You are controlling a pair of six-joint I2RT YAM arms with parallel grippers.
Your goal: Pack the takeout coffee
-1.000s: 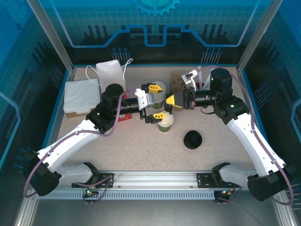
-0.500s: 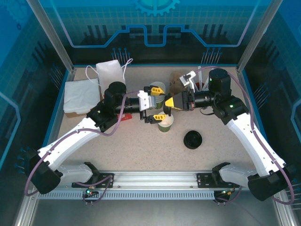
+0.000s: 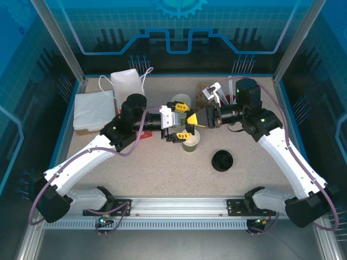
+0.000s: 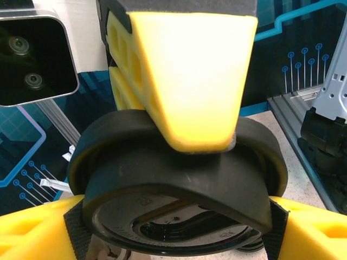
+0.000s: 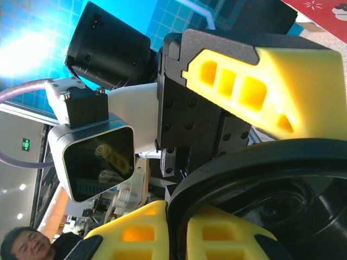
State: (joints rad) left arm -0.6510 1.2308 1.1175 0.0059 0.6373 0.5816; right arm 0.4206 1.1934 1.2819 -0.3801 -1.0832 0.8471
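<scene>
The takeout coffee cup (image 3: 191,142), yellow-green outside and cream inside, stands open-topped at the table's middle. Its black lid (image 4: 179,179) hangs just above and behind it, held on edge. My right gripper (image 3: 194,117) is shut on the lid's rim; in the right wrist view the rim (image 5: 260,179) runs between its two yellow fingers (image 5: 135,233). My left gripper (image 3: 187,119) comes in from the left and straddles the same lid. In the left wrist view its pads (image 4: 276,233) touch the rim on both sides, with a right finger (image 4: 190,81) pinching it from above.
A stack of lidless cups (image 3: 181,102) stands right behind the grippers. A stack of black lids (image 3: 222,160) lies front right. A white bag (image 3: 128,82) and folded white sheets (image 3: 93,108) sit back left, a brown cardboard piece (image 3: 204,93) back centre.
My right gripper has carried the lid leftward, in between the left fingers. The left jaws have narrowed onto the lid. The cup has stayed put.
</scene>
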